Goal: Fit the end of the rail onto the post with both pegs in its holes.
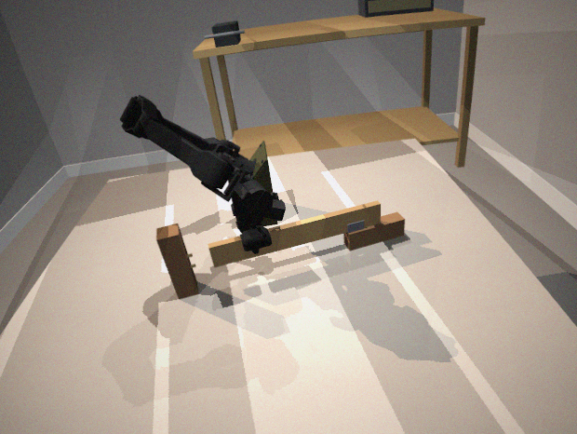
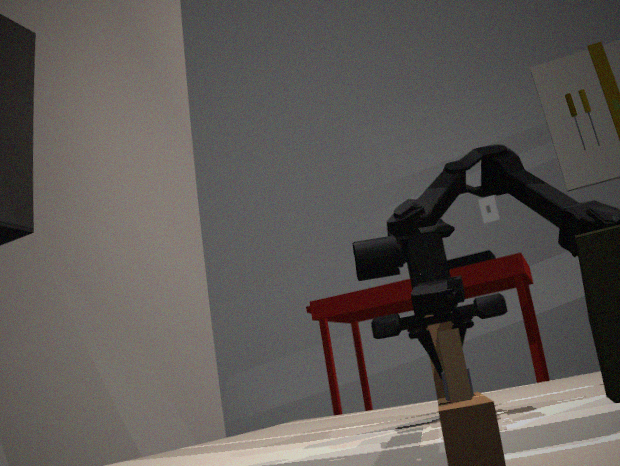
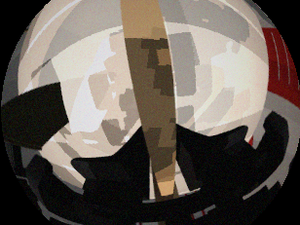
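Rail (image 1: 298, 231) of pale wood crosses the middle of the top view, running from lower left up to the right. Its far end sits in the grey bracket (image 1: 356, 227) on the low footboard block (image 1: 375, 230), right of centre. Its near end is lifted off the table (image 1: 420, 349) and hangs just beside the short wooden post (image 1: 177, 260), which stands upright at centre left. A narrow gap separates the rail's end from the post, and the two pegs (image 1: 191, 260) on the post's right face show as small stubs in that gap, apart from the rail.

The black gripper (image 1: 255, 238) is clamped across the rail near its lower-left end, fingers closed on the two long faces of the board. In the exterior view the gripper (image 2: 443, 345) comes down from above onto the rail (image 2: 451, 360), seen end-on and leaning slightly, with the footboard block in front at the bottom of the frame. In the wrist view the rail (image 3: 151, 85) runs up the centre of the frame, dark fingers flanking its lower end.
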You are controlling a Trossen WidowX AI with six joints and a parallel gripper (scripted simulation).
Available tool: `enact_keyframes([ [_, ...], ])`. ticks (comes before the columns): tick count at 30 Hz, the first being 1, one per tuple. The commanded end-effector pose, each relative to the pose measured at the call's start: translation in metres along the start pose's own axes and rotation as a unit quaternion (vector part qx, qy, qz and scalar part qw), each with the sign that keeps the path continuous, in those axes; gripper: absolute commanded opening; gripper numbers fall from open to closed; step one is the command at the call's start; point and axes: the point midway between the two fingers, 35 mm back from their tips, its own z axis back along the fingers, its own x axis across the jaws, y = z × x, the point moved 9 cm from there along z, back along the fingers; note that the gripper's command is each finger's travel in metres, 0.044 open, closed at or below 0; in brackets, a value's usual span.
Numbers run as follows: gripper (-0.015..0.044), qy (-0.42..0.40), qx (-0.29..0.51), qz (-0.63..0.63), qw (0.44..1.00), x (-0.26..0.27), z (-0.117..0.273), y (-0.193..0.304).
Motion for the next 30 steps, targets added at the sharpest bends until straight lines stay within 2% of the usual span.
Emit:
enact_keyframes([
  [1, 0.0, 0.002, -0.001, 0.001, 1.0, 0.0, 0.0019, -0.0008],
  [30, 0.0, 0.002, -0.001, 0.001, 1.0, 0.0004, 0.0006, 0.0054],
])
